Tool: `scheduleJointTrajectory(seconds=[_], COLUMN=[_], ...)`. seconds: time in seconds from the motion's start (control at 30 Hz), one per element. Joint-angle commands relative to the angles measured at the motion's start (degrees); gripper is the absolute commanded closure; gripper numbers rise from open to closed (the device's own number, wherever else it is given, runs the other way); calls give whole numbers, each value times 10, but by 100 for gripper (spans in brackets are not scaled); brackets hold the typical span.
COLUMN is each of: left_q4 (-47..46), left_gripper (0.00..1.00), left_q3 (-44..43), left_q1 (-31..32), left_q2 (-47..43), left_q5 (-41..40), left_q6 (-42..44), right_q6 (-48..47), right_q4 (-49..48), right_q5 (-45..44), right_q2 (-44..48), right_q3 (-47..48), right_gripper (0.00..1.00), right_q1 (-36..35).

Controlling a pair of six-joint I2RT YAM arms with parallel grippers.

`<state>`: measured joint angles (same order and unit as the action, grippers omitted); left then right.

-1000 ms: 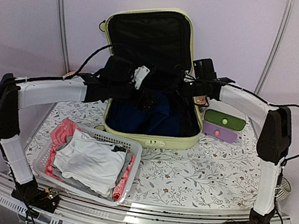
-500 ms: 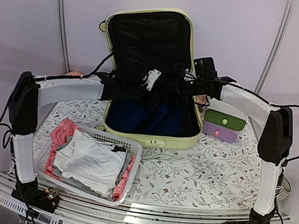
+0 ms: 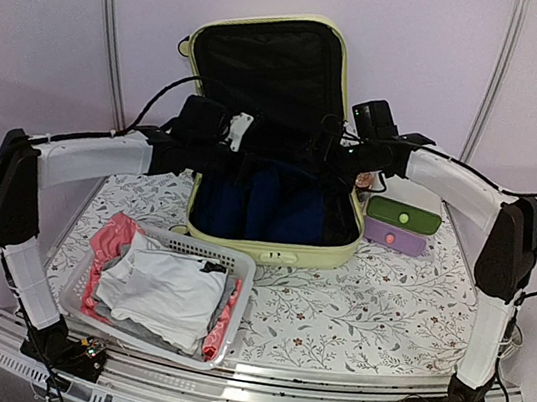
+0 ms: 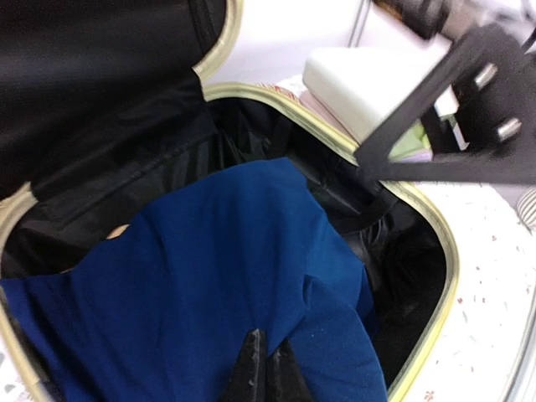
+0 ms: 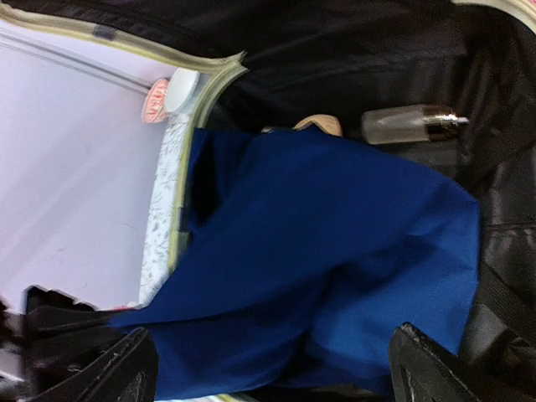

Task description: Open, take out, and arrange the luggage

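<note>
The luggage (image 3: 271,254) is a pale yellow-green suitcase lying open at the back of the table, its black-lined lid (image 3: 269,60) upright. A blue garment (image 3: 283,208) fills the base. In the left wrist view, my left gripper (image 4: 268,343) is shut, pinching a fold of the blue garment (image 4: 209,276) near the front of the suitcase. My right gripper (image 5: 272,368) hangs open above the same blue garment (image 5: 335,243), with nothing between its wide-spread fingers (image 5: 423,364). From above, the left gripper (image 3: 252,163) and right gripper (image 3: 328,154) both reach over the suitcase base.
A white slatted basket (image 3: 196,244) with folded white, grey and pink clothes stands at the front left. A small box with green and purple drawers (image 3: 401,226) sits right of the suitcase. A clear bottle with a metallic cap (image 5: 410,124) lies in the suitcase.
My left gripper has closed on the blue garment and drawn slightly back to the left. My right gripper has opened and let go of the garment.
</note>
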<state>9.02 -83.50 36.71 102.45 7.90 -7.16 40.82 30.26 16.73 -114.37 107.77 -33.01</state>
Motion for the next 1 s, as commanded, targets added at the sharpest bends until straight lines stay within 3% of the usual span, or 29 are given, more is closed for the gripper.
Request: scheduleJointTrajectory(seconds=[0.0,0.2,0.3,0.4,0.63,0.97], left_q4=[-38,-40,-45,-46,-56,-48], left_gripper=[100,100,100,100,100,100], left_q3=[33,55,64,64,62,58], left_q1=[-17,-23,-24,-24,-24,-31], left_q2=[-51,-61,-63,-62,-60,-69], left_q5=[7,12,13,21,33,23], left_q6=[-5,-9,-13,-14,-20,-13], right_q6=[-20,-13,-31,-47,-59,-53], right_q4=[34,11,-24,-1,93,76], right_q5=[-42,-34,-63,-88,-144,-121], right_q2=[0,-35,-21,-22,-55,-121], right_q3=[-35,-47,-85,-86,-80,-74], right_gripper=[1,1,8,16,18,31], right_q1=[-2,0,1,0,-2,-3])
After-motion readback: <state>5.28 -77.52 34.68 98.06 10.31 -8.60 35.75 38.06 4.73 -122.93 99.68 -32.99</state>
